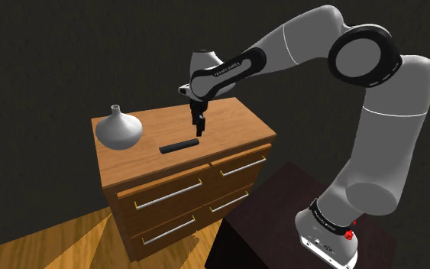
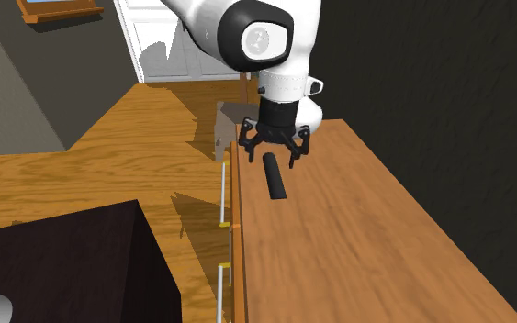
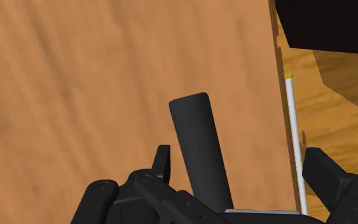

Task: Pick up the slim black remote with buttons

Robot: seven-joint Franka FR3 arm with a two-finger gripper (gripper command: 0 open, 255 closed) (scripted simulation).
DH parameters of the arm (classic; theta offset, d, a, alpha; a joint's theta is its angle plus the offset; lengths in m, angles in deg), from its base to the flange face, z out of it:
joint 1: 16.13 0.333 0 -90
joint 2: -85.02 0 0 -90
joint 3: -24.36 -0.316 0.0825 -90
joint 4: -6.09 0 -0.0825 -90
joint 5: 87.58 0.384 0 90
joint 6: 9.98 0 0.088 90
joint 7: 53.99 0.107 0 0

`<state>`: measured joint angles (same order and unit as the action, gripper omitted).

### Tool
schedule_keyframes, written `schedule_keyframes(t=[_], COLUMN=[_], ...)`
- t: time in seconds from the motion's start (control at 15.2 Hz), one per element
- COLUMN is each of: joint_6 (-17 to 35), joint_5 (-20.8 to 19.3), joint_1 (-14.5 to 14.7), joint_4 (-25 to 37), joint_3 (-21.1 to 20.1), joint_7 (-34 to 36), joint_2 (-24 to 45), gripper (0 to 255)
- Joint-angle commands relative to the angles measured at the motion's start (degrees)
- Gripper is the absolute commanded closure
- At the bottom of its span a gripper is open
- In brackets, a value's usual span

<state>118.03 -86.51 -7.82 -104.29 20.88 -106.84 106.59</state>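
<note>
Arm (image 1: 373,115) comes first: it is big and white with dark joints, and it reaches from the shoulder view's right over to a wooden dresser (image 1: 167,199). The dresser has drawers with pale bar handles. Its flat brown top is the surface (image 2: 366,239). Beside the dresser is the dark box (image 1: 266,222) that the arm stands on. A round grey vase (image 1: 118,130) with a thin neck stands upright on the surface, at the shoulder view's left, well apart from everything else. The black hand (image 1: 198,128) points down and hangs just above the surface. Its two fingers (image 3: 161,162) are spread apart and hold nothing. The slim black remote (image 1: 179,146) lies flat near the front edge of the surface. One end of it is under the hand, between the fingers, which do not squeeze it. I cannot make out any buttons on it.
</note>
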Motion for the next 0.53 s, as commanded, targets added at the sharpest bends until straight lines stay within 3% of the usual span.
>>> schedule_keyframes(t=[0.0,0.2,0.46], joint_6=[0.5,0.6,2.2], joint_5=[-0.8,-2.1,-2.4], joint_1=[0.7,1.7,1.9], joint_4=[3.5,9.3,9.9], joint_3=[-0.8,-1.7,-1.7], joint_7=[-1.8,-4.7,-5.0], joint_2=[4.2,10.4,12.6], gripper=[0,0,0])
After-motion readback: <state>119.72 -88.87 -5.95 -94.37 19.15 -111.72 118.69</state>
